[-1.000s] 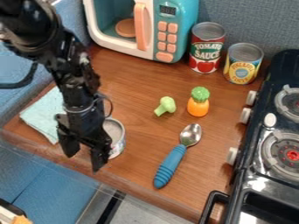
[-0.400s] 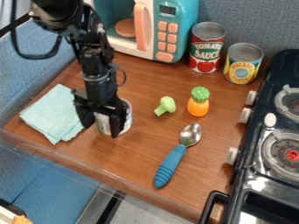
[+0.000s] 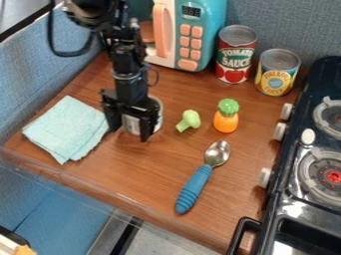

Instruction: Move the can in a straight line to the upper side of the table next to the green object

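The can (image 3: pixel 132 125) is held upright on the wooden tabletop (image 3: pixel 146 174), just left of the toy broccoli (image 3: pixel 190 119) as the scene is viewed. It is pinched by the gripper (image 3: pixel 129 134), whose two fingers are set on either side of it and partly hide it. The black arm (image 3: pixel 130 74) is seen upright above the can, also left of the broccoli.

Just right of the broccoli, an orange toy with a green top (image 3: pixel 226 121) is stood up, not touching it. A spoon with a ribbed blue handle (image 3: pixel 193 189) is laid at a slant on the near side of the broccoli. Well to its left, beyond the can, a folded pale blue cloth (image 3: pixel 67 129) is spread. Behind the broccoli a toy microwave (image 3: pixel 193 30) is placed; behind and to its right are seen a red tin (image 3: pixel 235 55) and a yellow tin (image 3: pixel 277 72). The stove (image 3: pixel 286 199) is set well to its right.
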{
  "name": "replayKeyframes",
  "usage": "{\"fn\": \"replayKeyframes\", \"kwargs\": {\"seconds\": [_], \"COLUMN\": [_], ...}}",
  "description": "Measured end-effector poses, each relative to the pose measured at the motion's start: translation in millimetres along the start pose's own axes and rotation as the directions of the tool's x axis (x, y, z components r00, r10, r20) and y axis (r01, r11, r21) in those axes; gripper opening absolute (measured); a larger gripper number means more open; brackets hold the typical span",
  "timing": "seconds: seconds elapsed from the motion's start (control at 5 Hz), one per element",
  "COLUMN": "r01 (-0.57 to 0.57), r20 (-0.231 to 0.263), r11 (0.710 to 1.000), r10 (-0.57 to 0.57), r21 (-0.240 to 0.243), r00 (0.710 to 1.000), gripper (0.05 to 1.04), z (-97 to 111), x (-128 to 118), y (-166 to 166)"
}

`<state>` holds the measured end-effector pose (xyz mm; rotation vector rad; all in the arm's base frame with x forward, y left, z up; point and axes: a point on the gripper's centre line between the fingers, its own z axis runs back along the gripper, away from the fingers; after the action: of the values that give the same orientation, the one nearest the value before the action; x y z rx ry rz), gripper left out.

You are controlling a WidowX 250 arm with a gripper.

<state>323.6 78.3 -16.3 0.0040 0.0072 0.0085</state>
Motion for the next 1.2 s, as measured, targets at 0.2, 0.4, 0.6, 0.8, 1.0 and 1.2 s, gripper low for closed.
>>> {"fn": "replayKeyframes", "kwargs": {"seconds": [0.2,0.4,0.6,0.8,1.0,1.2], "r01": [0.014,0.019,0.024,0.043,0.069,0.068], "r20": [0.012,0.022,0.028,0.01,0.085,0.121], "r11": [1.0,1.0,0.999,0.999,0.997,0.996], "r10": [-0.014,-0.02,-0.025,-0.043,-0.072,-0.075], "r21": [0.012,0.021,0.031,0.024,0.042,0.055], "r00": [1.0,1.0,0.999,0.999,0.994,0.99], "gripper": [0.999,0.999,0.999,1.0,1.0,1.0], "z": [-5.0,-3.2,1.5,2.7,36.3,55.9], "x": [25.9,46.5,51.3,37.9,28.1,10.8], "y": [1.2,5.5,7.7,5.1,3.1,8.7]}}
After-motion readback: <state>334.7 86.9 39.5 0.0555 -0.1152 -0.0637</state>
